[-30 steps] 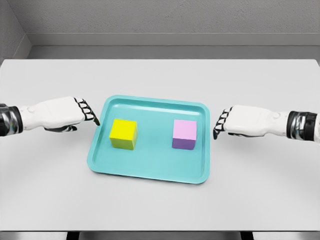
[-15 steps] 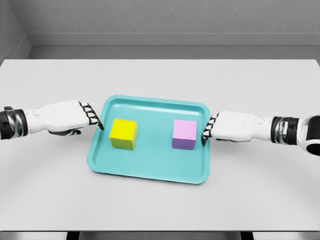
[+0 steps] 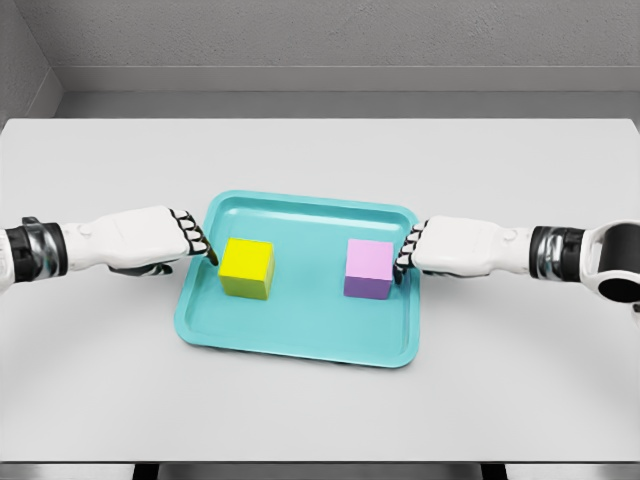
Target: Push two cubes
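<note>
A yellow cube (image 3: 247,266) sits in the left half of a teal tray (image 3: 300,345), and a pink cube (image 3: 369,268) sits in the right half. My left hand (image 3: 203,244) reaches over the tray's left rim, its dark fingertips a small gap from the yellow cube's left face. My right hand (image 3: 403,258) reaches over the right rim, its fingertips at or nearly touching the pink cube's right face. Both hands have their fingers extended toward the cubes and hold nothing.
The tray lies in the middle of a white table (image 3: 320,160). A grey wall runs behind the table's far edge.
Both hands have moved inward toward the tray's centre. They went from outside the rims to over them, close to the cubes. The cubes have not visibly shifted.
</note>
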Controlling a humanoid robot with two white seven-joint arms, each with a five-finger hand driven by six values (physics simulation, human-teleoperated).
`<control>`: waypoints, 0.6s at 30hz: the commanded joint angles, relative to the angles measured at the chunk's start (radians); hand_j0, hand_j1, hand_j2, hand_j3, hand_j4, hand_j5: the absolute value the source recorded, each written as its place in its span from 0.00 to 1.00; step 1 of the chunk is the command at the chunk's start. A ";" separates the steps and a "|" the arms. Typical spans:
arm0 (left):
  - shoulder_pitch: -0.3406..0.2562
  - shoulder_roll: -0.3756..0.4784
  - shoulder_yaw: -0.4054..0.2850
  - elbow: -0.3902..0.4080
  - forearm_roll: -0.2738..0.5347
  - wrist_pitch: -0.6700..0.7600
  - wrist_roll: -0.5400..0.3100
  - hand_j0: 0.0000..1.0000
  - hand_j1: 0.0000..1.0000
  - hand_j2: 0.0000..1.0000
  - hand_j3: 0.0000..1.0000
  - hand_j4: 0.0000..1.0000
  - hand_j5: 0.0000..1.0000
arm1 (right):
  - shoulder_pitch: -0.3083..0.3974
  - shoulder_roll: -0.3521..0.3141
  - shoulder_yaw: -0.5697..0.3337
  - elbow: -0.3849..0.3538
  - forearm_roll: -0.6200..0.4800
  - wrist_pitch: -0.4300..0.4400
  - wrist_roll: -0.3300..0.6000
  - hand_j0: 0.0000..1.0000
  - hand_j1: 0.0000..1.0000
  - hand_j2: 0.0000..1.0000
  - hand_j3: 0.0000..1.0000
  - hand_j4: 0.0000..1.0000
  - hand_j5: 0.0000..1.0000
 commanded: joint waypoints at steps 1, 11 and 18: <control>0.000 -0.004 -0.001 0.000 0.006 0.002 -0.002 0.73 0.73 0.73 0.73 0.73 0.73 | -0.002 0.003 0.006 0.000 -0.005 0.002 0.002 0.57 0.57 0.57 0.57 0.57 0.57; 0.002 -0.026 0.001 -0.019 0.004 0.002 -0.002 0.73 0.73 0.73 0.73 0.73 0.73 | -0.034 0.054 0.042 0.053 0.010 0.002 0.000 0.57 0.57 0.57 0.57 0.57 0.57; 0.006 -0.026 0.001 -0.045 0.006 0.002 -0.002 0.73 0.73 0.73 0.73 0.73 0.73 | -0.052 0.042 0.035 0.058 0.007 0.002 0.000 0.57 0.57 0.57 0.57 0.57 0.57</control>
